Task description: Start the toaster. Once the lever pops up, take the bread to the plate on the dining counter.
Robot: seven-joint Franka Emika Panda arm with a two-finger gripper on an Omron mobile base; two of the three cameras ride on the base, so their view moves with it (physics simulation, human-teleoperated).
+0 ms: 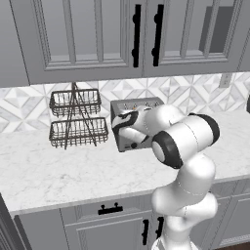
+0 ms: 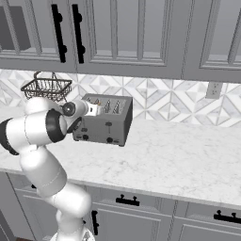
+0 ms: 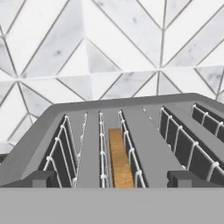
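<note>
Open claw over toaster; bread edge-up, lengthwise in slot.

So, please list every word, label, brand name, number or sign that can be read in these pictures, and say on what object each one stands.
None: no readable text in any view.
Toaster: small black knobs on its front, no legible marks or brand.
Bread in its slot: plain.
Cabinet doors, tiled backsplash, wall outlet: no writing.
</note>
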